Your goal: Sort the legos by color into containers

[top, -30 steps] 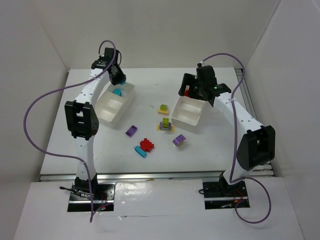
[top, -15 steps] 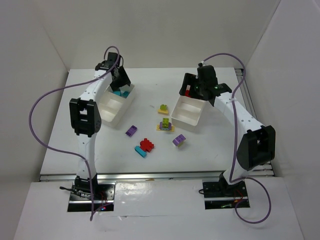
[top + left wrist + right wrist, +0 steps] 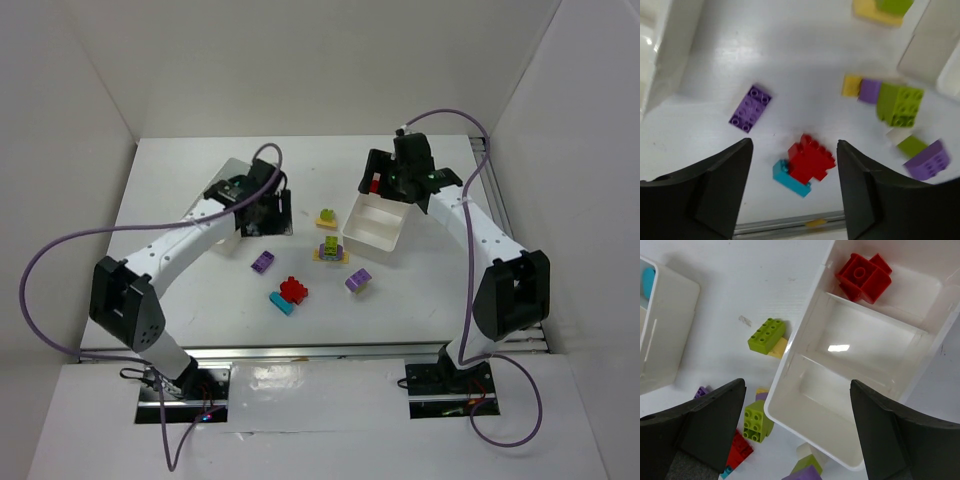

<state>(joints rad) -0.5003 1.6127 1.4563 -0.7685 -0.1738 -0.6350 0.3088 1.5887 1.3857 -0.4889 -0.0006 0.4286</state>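
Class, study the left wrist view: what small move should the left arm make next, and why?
Probably move left toward the purple brick while lowering. The left end effector is open, and the red cluster, with the cyan brick against it, sits framed between its fingers, while the purple brick lies to the left, not yet grasped.

The left arm (image 3: pixel 160 255) leans low, its elbow pushed out to the left and its forearm reaching inward toward the middle; the left gripper (image 3: pixel 268 212) points down, jaws spread wide with nothing between them; the right arm (image 3: pixel 480 230) stands taller, bent at the elbow, its forearm stretched away and inward; the right gripper (image 3: pixel 378 182) also faces down, jaws wide apart and empty.
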